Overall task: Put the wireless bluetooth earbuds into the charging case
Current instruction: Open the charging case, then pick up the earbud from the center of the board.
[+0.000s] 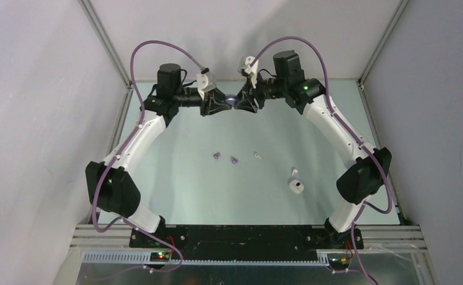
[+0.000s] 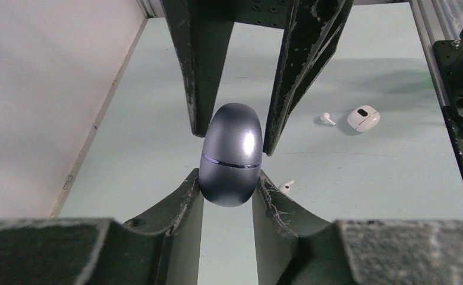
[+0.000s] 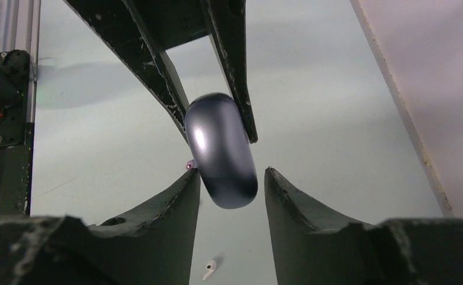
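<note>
Dark grey egg-shaped charging case [image 2: 231,148] pinched mid-air in left gripper [image 2: 229,178]; right gripper [image 3: 232,173] slack, gap beside one finger. Tiny purple earbuds [image 1: 217,157] and white earbuds [image 1: 257,155] loose on pale green counter [image 1: 175,178], one purple half-hidden behind finger.

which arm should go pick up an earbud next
Right, probably: the left jaws pinch the dark case on both sides, the right jaws show a gap on one side, and a white earbud lies on its side.
</note>
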Tool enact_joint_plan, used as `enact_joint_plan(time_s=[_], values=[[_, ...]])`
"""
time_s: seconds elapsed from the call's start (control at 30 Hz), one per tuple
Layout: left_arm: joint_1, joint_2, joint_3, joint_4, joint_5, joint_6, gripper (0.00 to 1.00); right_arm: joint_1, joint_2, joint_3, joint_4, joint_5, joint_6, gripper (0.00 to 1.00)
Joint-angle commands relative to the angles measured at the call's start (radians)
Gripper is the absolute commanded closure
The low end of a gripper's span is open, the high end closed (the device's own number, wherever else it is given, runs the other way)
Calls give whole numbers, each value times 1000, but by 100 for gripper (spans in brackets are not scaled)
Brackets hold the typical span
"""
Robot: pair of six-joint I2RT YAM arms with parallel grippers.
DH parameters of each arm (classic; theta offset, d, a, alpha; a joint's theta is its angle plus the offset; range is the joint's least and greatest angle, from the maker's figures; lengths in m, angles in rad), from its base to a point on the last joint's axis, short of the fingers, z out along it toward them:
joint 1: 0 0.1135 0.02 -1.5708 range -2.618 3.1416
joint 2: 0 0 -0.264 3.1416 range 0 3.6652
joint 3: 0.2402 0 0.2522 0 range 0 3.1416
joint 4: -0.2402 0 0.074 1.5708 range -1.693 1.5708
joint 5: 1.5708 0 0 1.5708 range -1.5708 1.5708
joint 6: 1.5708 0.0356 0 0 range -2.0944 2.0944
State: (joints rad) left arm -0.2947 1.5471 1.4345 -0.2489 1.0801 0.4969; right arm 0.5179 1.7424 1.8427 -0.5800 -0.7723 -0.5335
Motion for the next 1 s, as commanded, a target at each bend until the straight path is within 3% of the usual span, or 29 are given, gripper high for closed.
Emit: enact_joint_plan(time_s=[0.0, 0.2, 0.5, 0.57, 0.7, 0.97], values=[[-3, 11, 33, 16, 37, 7, 100, -4, -36, 16, 86, 26, 119, 48], [-4, 18, 30, 34, 70, -5, 100, -71, -12, 66, 139, 4, 244, 44], [-1, 25, 20, 66, 84, -42, 100, -95, -18, 71, 169, 37, 262, 44], [6, 27, 6, 118, 89, -97, 100, -97, -28, 80, 164, 33, 259, 43], [26, 28, -56, 404, 90, -408, 100, -112, -76, 103, 113, -6, 250, 41], [30, 9, -94, 651, 45, -646, 100, -168, -182, -4, 52, 3, 266, 37]])
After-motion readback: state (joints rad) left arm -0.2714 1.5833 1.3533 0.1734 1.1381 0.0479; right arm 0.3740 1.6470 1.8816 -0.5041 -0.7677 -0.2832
